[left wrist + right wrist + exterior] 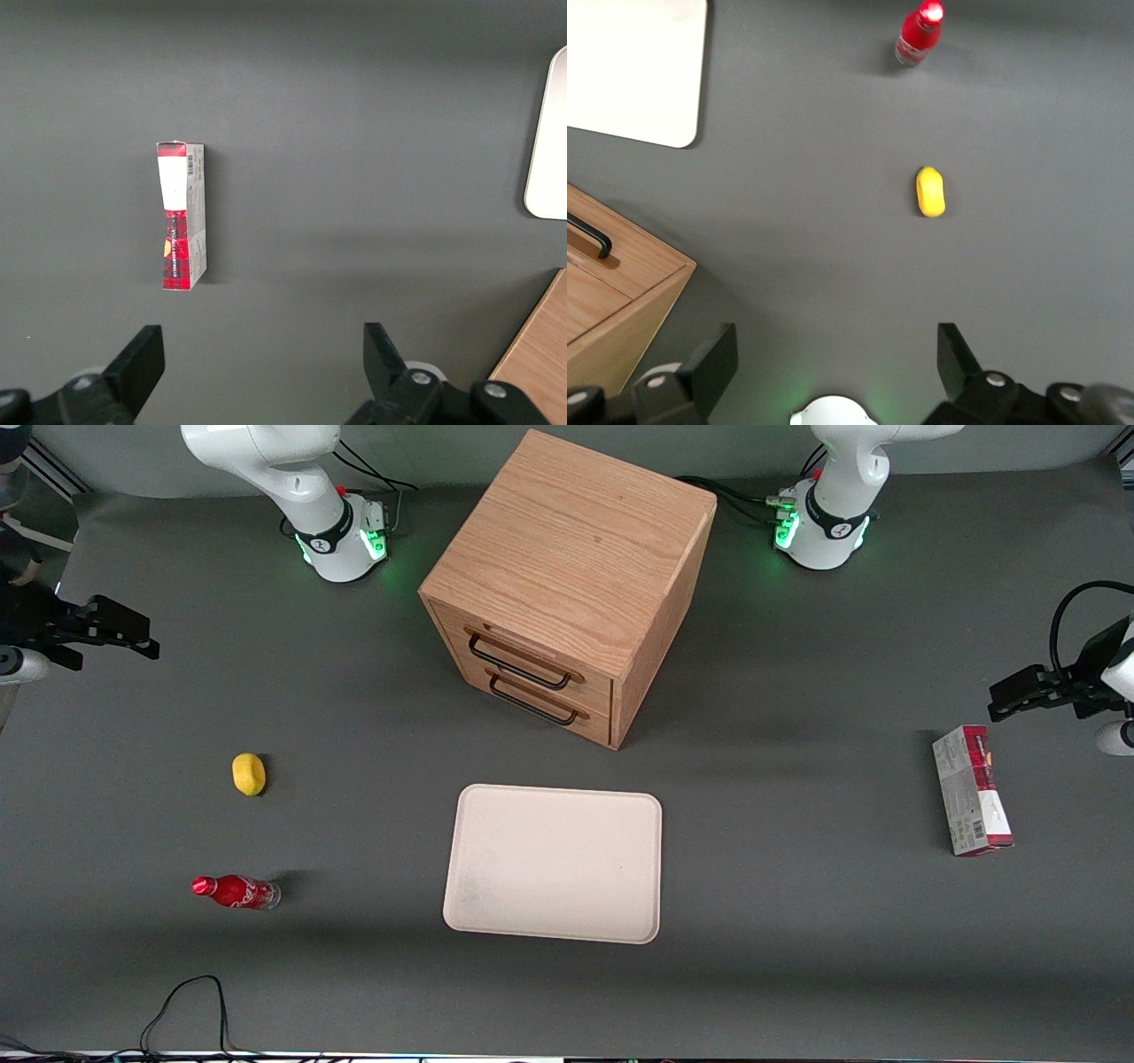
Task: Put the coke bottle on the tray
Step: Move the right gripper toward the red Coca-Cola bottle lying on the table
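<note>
While tray (pixel 554 864) holds nothing, coke bottle (pixel 236 892) on table, gripper (pixel 833 354) spread, aloft.

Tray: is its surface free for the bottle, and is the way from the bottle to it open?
The tray is bare all over. The mat between it and the coke bottle holds nothing. The lemon lies farther from the camera, the drawer cabinet farther still. The gripper hangs open, high at the working arm's end.

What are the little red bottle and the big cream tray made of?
The small red coke bottle looks like glossy plastic or coated metal: its cap glints. The flat cream tray looks like matte plastic, with faint scuffs. The gripper hangs open, far from both.
</note>
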Controlling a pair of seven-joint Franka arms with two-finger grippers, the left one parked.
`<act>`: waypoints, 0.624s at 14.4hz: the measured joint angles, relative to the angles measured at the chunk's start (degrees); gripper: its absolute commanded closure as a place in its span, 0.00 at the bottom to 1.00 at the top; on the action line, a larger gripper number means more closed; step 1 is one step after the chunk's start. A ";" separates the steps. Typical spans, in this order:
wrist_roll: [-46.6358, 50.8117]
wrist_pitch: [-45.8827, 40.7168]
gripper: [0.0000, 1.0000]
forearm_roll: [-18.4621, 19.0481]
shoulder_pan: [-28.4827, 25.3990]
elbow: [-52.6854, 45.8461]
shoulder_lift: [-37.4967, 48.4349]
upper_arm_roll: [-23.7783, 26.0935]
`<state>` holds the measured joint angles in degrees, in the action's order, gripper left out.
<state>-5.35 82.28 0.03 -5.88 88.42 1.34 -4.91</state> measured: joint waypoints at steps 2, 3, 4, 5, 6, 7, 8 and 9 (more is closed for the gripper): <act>1.45 0.89 0.00 0.00 -0.64 -0.01 -0.05 0.39; 1.96 1.15 0.00 0.00 -1.12 -0.01 -0.15 0.40; 2.29 1.38 0.00 0.00 -1.47 -0.01 -0.27 0.44; 2.44 1.80 0.00 0.00 -1.68 -0.01 -0.44 0.46; 2.50 2.10 0.00 0.00 -1.76 -0.01 -0.69 0.46; 2.54 2.16 0.00 0.00 -1.75 0.00 -1.07 0.44; 2.56 2.19 0.00 0.00 -1.75 0.00 -1.51 0.41; 2.57 2.20 0.00 0.00 -1.75 0.00 -1.99 0.40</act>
<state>-2.78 84.48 0.03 -7.63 88.43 -0.65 -4.51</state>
